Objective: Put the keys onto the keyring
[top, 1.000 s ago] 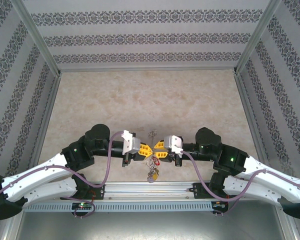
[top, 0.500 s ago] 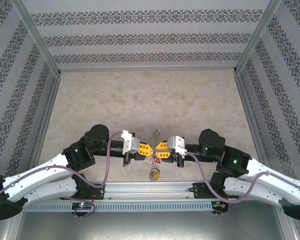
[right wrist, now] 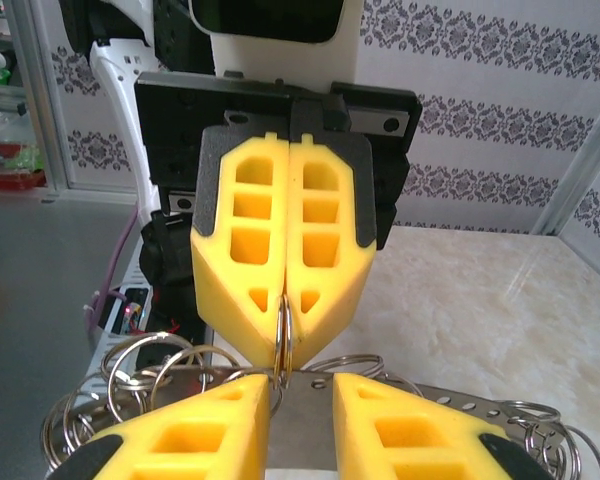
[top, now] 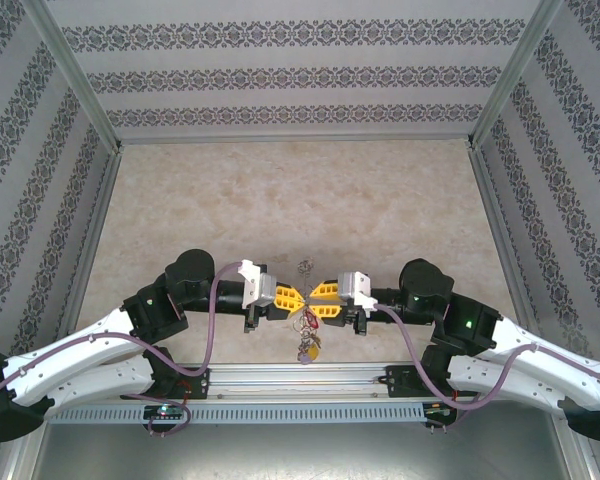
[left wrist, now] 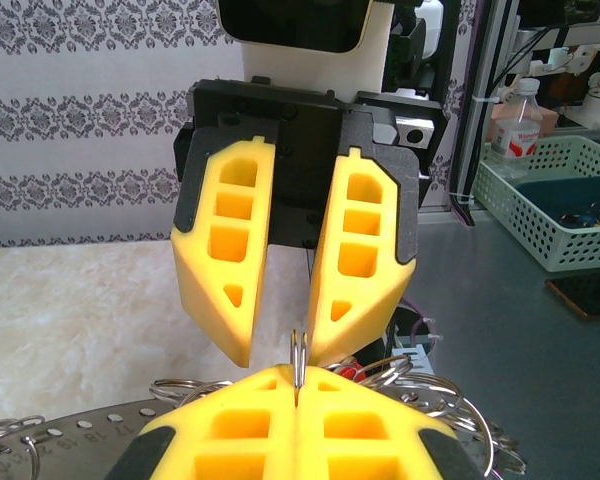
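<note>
1 keyring wire pinched edge-on in left claw; right claw narrowly parted, tips straddling same wire, above desk.

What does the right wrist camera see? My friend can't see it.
The left gripper faces the camera, its yellow fingers shut on a thin silver ring. Below, the right gripper has its fingers apart, among more wire rings.

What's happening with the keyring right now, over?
Left gripper shut on the keyring. Right gripper open, tips right at the wire. Other rings bunched underneath, close to the fingers.
</note>
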Controlling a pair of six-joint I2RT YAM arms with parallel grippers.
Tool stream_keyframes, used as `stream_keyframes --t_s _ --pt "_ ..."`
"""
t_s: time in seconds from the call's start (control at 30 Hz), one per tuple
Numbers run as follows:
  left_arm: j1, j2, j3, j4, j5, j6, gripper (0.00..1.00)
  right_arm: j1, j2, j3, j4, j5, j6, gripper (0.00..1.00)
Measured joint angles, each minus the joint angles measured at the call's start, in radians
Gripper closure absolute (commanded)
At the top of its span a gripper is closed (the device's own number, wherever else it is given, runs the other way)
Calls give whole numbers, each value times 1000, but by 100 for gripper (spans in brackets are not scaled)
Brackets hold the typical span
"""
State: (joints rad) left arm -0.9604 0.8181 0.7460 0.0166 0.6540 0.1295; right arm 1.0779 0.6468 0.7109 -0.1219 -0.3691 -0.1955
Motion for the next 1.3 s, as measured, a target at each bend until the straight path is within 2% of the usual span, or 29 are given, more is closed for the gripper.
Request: stream_keyframes --t_s 0.13,0.37,0.5,0.67,0.73,0.8,1.0,1.3 --pt "0 0 0 0 0 0 100 0 14 0 23 -15 10 76" --pt "0 0 0 0 -3 0 100 0 26 -2 32 -25 14 86" --pt "4 -1 0 -1 -3 0 100 0 28 -6 37 -25 16 100" --pt "7 -2 1 -15 -8 1 98 0 28 -6 33 -16 17 100" --pt "7 7 24 -69 -21 19 83 0 30 -6 24 -5 13 100" --pt "7 25 63 -134 -37 34 76 0 33 -4 6 16 5 100" --pt "4 81 195 -307 -103 101 75 0 85 27 -89 60 -30 100" --pt "-2 128 253 -483 -173 174 75 0 131 64 -131 66 -47 100"
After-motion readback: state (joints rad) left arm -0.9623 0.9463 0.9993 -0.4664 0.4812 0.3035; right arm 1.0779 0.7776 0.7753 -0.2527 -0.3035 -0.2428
